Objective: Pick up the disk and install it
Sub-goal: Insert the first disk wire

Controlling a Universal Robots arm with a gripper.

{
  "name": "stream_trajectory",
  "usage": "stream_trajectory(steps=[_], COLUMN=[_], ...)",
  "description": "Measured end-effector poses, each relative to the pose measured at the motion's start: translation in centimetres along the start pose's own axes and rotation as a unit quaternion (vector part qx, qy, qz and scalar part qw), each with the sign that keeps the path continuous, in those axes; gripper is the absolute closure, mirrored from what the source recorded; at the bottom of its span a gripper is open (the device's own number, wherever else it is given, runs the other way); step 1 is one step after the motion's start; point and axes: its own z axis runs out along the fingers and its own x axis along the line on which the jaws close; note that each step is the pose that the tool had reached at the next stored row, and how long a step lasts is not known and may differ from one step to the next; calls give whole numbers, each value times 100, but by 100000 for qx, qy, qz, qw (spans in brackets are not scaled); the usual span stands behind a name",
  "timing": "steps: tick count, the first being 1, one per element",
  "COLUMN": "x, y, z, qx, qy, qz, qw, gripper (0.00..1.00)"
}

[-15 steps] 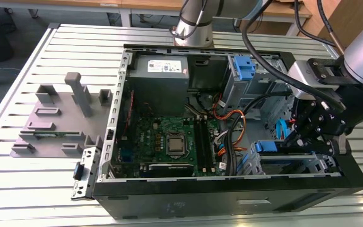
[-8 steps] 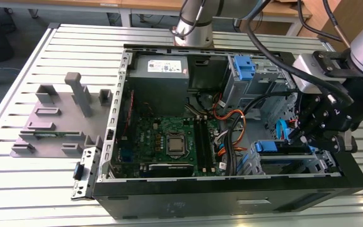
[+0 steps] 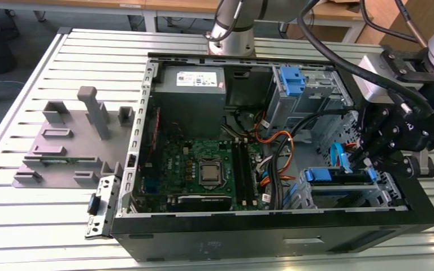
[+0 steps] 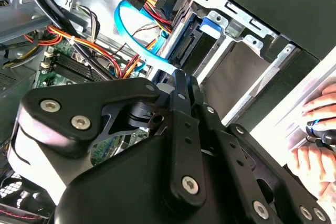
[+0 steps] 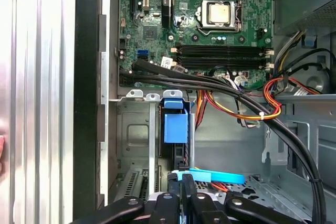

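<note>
Your hand (image 3: pixel 369 162) hangs over the open computer case (image 3: pixel 138 141), at about 4 o'clock of the case in the exterior view, right above the small drive cage (image 3: pixel 386 186) in that corner. In both wrist views the two black fingers (image 5: pixel 173 187) lie pressed together at their tips with nothing between them, so your hand is clenched and carries nothing.

The disk (image 3: pixel 336 175) already sits inside that drive cage, just below your fingertips. You see its blue plastic bracket across the cage mouth in the exterior view, and the first wrist view shows the same blue bracket (image 5: pixel 176 127) standing in the slot between the cage's metal walls. In the second wrist view the dark edge of the disk (image 4: pixel 191 45) lies in the cage with the blue tab beside it.

A flat blue cable (image 5: pixel 210 176) runs close past your fingertips; whether it touches them you cannot tell. Orange, red and yellow wires (image 3: pixel 281 144) lie between the cage and the motherboard (image 3: pixel 202 169), which fills the case floor towards 7 o'clock. The grey power-supply box (image 3: pixel 190 84) sits at 11 o'clock and a tall blue latch piece (image 3: pixel 293 79) at 1 o'clock.

The case rests on the slatted worktop (image 3: pixel 36 226), with a grey moulded holder (image 3: pixel 74 141) beside it at 9 o'clock. A person's fingers (image 4: pixel 320 103) show in the second wrist view, outside the case.
</note>
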Motion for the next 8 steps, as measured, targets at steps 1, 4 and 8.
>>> stream_trajectory(steps=[1, 4, 8], x=[-5, -11, -12], y=[0, 0, 0], z=[-2, 0, 0], qx=[-1, 1, 2], qy=[20, 9, 13], qz=[-1, -3, -1], qw=[100000, 100000, 100000], gripper=[82, 82, 82])
